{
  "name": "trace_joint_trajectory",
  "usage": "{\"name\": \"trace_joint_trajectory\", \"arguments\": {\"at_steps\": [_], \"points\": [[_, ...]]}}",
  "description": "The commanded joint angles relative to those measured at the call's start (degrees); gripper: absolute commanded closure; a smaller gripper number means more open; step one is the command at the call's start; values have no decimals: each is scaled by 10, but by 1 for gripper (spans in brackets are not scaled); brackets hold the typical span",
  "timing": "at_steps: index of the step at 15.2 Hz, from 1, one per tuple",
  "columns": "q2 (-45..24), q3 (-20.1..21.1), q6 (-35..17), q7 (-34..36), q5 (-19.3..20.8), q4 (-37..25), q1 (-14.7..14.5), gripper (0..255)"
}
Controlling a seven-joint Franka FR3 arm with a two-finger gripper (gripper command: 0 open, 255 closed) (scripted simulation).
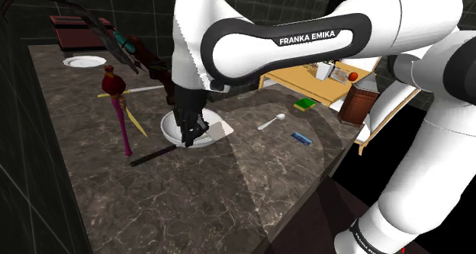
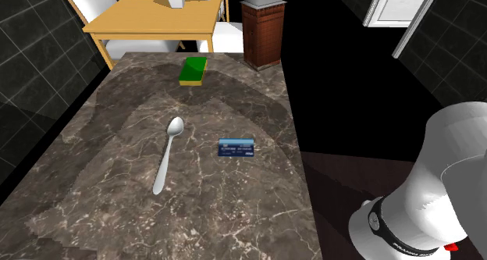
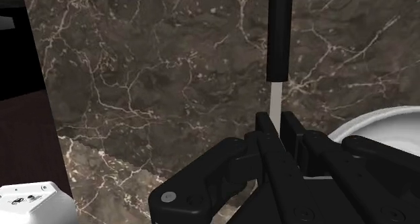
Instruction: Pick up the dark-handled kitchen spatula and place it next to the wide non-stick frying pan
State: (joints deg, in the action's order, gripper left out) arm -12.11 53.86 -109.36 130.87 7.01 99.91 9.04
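- Near the worktop's far left corner a small white plate (image 1: 84,61) is lying. A maroon bulb-topped stand (image 1: 113,81) is standing just nearer the middle. A handle swinging leftward could be tipping that stand.
- The spatula (image 1: 152,155) is sitting at the worktop's middle, its dark handle pointing toward the near left edge. Whether it is resting on the stone or hanging just above it, I cannot tell.
- The tool (image 1: 191,134) is standing narrow and appears to be clasping the spatula's pale shaft, far from the handle's end. Such an off-centre hold is risking the long handle drooping, twisting or slipping out during the carry.
- A white bowl (image 1: 219,123) is lying right under and beside the tool, so rising fingers could be dragging its rim.
- The wrist view is showing the spatula (image 3: 278,34) running into the tool (image 3: 272,125) beside the bowl (image 3: 380,125), detail the shoulder view is hiding.
- The second exterior view is showing the worktop's other end: a spoon (image 2: 168,153), a blue card (image 2: 237,147) and a green sponge (image 2: 193,69), well apart from the grasp.
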Motion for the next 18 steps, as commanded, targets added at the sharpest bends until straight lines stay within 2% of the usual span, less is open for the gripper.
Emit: {"name": "trace_joint_trajectory", "arguments": {"at_steps": [1,6,18], "points": [[-62,-5,17,48,53,-56,-47,255],[-186,-43,78,110,138,-217,-175,255],[-199,-53,-6,121,151,-139,-164,255]]}}
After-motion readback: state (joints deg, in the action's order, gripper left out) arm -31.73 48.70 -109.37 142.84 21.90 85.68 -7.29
